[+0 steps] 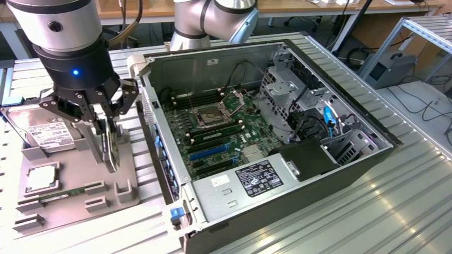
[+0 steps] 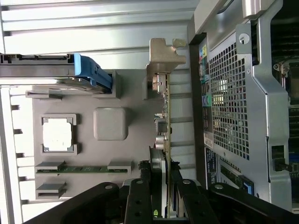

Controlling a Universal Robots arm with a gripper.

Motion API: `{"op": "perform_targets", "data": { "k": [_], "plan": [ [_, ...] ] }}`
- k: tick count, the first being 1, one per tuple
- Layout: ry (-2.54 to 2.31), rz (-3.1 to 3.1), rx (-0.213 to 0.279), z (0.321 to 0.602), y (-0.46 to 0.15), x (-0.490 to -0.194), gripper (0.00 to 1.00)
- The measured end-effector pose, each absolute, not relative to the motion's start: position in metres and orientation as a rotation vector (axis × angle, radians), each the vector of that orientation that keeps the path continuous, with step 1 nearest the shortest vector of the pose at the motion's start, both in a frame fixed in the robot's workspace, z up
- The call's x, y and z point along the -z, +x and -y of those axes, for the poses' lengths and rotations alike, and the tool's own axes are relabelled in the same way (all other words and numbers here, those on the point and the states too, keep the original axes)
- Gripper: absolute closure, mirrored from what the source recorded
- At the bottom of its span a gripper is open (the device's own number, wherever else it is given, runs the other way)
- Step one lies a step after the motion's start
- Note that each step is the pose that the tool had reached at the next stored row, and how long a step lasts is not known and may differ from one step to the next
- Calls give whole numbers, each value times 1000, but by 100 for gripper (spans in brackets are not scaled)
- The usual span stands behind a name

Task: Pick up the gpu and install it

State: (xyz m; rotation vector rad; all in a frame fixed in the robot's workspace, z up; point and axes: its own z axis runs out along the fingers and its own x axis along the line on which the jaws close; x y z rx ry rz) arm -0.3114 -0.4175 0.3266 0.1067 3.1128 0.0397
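The black fingers [image 2: 139, 198] of the gripper [image 2: 161, 175] are closest to the wrist camera. One finger is on each side of the gpu [image 2: 164, 109], and they press on its two flat faces, so the gripper is grasping the gpu.

The gpu [image 1: 111, 156] hangs with its thin edge down directly under the gripper [image 1: 105, 142]. Its lower edge is in the air above the grey tray [image 1: 74, 209]. It is already lifted out of its holder.

Just beside the gripper, on one side, lies the open computer case [image 1: 297, 137], with the motherboard [image 1: 211, 132] visible inside. On the other side of the gripper, the tray carries a hard drive [image 1: 44, 133], a processor [image 1: 41, 177] and a green memory stick [image 1: 65, 193]. All three are near the gripper but not touching it.

The tray and the case both rest on a ribbed metal table [image 1: 367, 211].
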Motion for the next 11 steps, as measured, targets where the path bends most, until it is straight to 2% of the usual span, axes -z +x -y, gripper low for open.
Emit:
{"op": "perform_targets", "data": {
  "k": [11],
  "plan": [
    [107, -3113, -40, 417, -311, -336, 73]
  ]
}}
